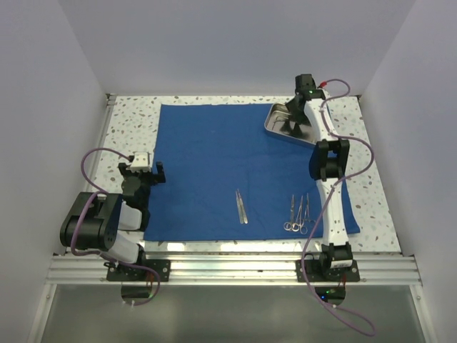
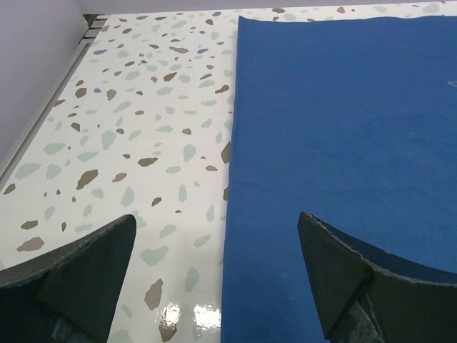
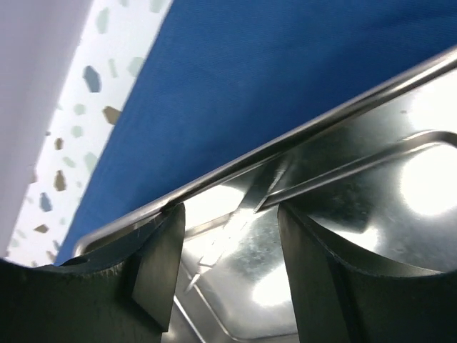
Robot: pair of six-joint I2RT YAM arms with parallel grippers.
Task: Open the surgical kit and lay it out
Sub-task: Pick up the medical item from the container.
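Note:
The royal-blue cloth [image 1: 214, 157] lies spread flat on the table. The steel tray [image 1: 275, 118] stands on its back right part. Tweezers [image 1: 241, 206] and ring-handled forceps [image 1: 296, 214] lie on the cloth near the front. My right gripper [image 1: 293, 127] is open and reaches down into the tray. In the right wrist view my right gripper [image 3: 228, 214] straddles a thin steel instrument [image 3: 239, 214] on the tray floor, just inside the tray rim [image 3: 285, 143]. My left gripper [image 1: 143, 171] is open and empty, raised over the cloth's left edge [image 2: 232, 179].
Speckled terrazzo tabletop [image 2: 128, 128] shows left of the cloth. White walls enclose the back and both sides. A metal rail [image 1: 228, 268] runs along the near edge with the arm bases on it. The right arm stretches over the cloth's right side.

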